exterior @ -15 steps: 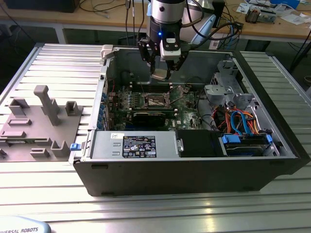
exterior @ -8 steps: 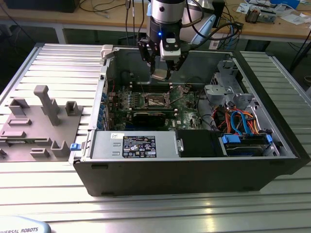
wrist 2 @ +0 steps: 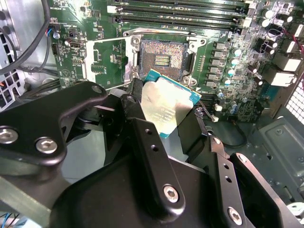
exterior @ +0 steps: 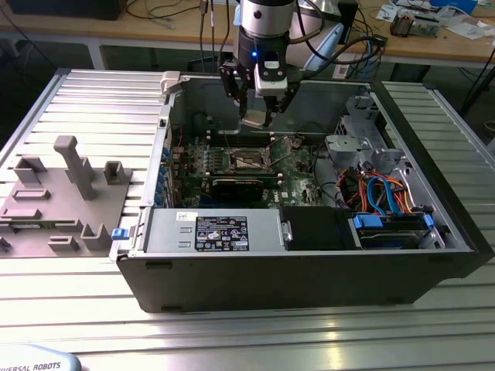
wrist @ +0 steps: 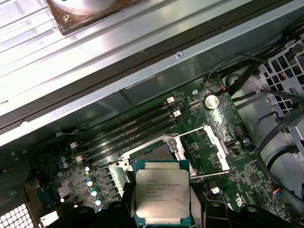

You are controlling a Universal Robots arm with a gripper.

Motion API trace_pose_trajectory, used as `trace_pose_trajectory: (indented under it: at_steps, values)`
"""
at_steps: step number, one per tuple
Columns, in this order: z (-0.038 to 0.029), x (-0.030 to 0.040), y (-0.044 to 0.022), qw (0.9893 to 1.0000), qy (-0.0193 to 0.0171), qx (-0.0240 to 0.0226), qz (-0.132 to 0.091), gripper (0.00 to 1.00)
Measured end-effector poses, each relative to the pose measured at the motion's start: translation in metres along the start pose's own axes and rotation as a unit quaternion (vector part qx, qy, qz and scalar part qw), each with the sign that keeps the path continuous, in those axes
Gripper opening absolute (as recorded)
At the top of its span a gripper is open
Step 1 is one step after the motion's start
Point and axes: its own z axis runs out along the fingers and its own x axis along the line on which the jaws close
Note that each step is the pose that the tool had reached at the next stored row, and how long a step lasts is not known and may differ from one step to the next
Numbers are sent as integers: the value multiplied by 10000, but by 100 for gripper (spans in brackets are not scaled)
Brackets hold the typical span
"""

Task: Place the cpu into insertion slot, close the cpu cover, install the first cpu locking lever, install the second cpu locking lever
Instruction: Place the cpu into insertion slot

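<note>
The exterior view is showing the whole open computer case (exterior: 309,270) sitting on the ribbed table (exterior: 77,100), with the gripper (exterior: 257,108) hanging over the green motherboard (exterior: 298,176) inside it. Both wrist views are giving the closer detail: the fingers (wrist 2: 133,107) are clamping the cpu (wrist 2: 168,107) by two opposite edges, holding it in the air above the insertion slot (wrist 2: 161,59). The slot is lying bare, and the cpu cover (wrist 2: 102,61) is lying flipped open just beside it.
</note>
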Motion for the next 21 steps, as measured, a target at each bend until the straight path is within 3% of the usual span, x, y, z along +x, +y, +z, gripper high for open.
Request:
trace_pose_trajectory:
  at_steps: [21]
  values:
    - [6, 0, 0, 10000, -5, -1, 68, 54]
